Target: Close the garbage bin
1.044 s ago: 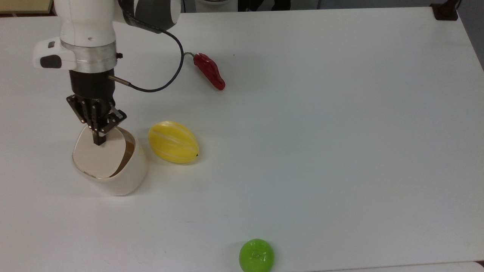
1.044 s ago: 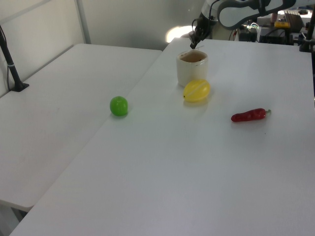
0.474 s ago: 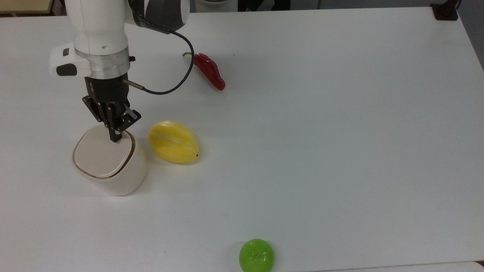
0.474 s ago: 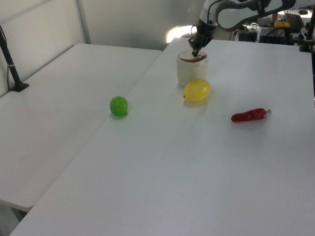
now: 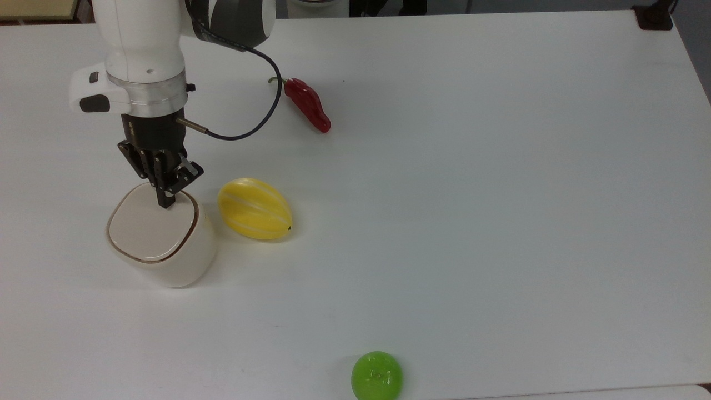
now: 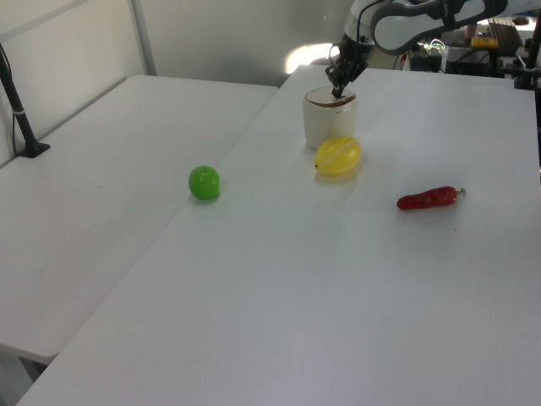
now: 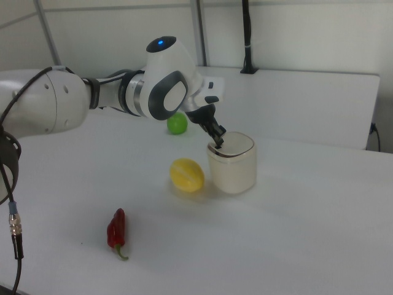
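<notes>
The gripper slants down over the garbage bin, its fingers pressed together into one narrow black tip with nothing between them. That tip meets the lid at its corner toward the top view's upper right, the corner nearest the arm, and it looks to be touching or just off the surface; contact cannot be settled from here. The bin stands upright near the top view's left edge of the table, with the yellow melon just beside it on the top view's right, apart from the wall by a thin gap.

The lid appears slightly tilted, not yet fully in its seat: a thin brown line runs unevenly around its rim, wider on the side by the gripper, and in the right view the lid sits slightly tilted on the cream body, with a dark gap showing at the edge under the gripper. The task is not yet done: the lid still has to be pressed down into its seat.

So the relation that matters is vertical. The bin lies directly under the tip, the lid spreading away from it toward the top view's lower left. Any further push would go straight down on that corner; any retreat goes straight up. The red chili pepper and the green ball sit well apart, out of the way.
</notes>
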Tool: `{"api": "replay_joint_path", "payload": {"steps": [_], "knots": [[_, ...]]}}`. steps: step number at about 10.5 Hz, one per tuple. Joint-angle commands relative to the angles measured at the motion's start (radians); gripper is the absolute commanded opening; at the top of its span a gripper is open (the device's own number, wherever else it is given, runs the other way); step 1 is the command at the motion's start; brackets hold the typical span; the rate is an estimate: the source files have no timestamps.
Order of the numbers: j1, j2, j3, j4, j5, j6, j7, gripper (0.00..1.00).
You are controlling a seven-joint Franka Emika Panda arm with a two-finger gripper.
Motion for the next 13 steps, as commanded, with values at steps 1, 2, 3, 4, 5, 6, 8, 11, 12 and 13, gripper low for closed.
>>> {"api": "replay_joint_path", "payload": {"steps": [1,2,3,4,5,6,8,11,12,13], "knots": [[0.009,-0.009,-0.011,-0.027,-0.019,-0.019,0.018,0.00],[0.010,-0.006,-0.011,-0.033,-0.020,-0.019,0.018,0.00],[0.012,0.000,-0.011,-0.045,-0.034,-0.016,0.020,0.00],[0.012,0.002,-0.011,-0.048,-0.038,-0.016,0.023,0.00],[0.012,0.002,-0.011,-0.048,-0.038,-0.014,0.026,0.00],[0.010,0.003,-0.011,-0.048,-0.038,-0.014,0.026,0.00],[0.010,0.003,-0.011,-0.048,-0.038,-0.014,0.027,0.00],[0.012,-0.001,-0.011,-0.048,-0.038,-0.017,0.029,0.00],[0.013,-0.009,-0.011,-0.044,-0.038,-0.023,0.034,0.00],[0.015,-0.021,-0.011,-0.044,-0.038,-0.028,0.034,0.00]]}}
